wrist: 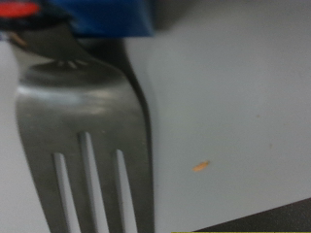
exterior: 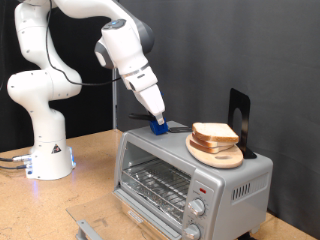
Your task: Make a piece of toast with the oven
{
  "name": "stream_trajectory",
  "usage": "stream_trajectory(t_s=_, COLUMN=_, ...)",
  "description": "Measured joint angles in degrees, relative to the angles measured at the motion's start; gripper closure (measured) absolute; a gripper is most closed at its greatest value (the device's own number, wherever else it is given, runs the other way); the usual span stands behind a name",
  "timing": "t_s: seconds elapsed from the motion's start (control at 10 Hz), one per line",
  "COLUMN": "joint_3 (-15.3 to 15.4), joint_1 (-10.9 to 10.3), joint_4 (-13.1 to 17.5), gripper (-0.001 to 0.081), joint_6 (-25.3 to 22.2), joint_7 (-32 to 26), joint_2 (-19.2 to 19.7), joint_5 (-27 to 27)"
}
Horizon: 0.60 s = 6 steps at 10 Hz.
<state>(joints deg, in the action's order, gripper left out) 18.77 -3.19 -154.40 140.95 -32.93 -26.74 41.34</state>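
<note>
The silver-grey oven [exterior: 190,180] stands at the exterior view's bottom right; its wire rack [exterior: 158,183] shows bare, and its door seems folded down in front. A pile of bread slices [exterior: 214,133] lies on a round wooden board [exterior: 216,155] on the oven's top. No single slice of toast shows apart from the pile. My gripper [exterior: 156,119] reaches down onto the oven's top, left of the board, shut on the blue handle [exterior: 158,126] of a metal fork [wrist: 83,126]. The fork's tines fill the wrist view, just over the pale oven top [wrist: 233,97].
A black upright stand [exterior: 238,115] rises behind the board on the oven. The arm's white base [exterior: 48,150] stands on the wooden table [exterior: 90,190] at the exterior view's left. A black curtain closes the back.
</note>
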Motion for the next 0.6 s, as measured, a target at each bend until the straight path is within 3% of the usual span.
stream_trajectory(t_s=0.6, joint_3=1.60, joint_1=-0.01, joint_4=-0.44, gripper=0.0124, joint_6=2.38, joint_7=1.06, joint_2=1.41, joint_5=0.32)
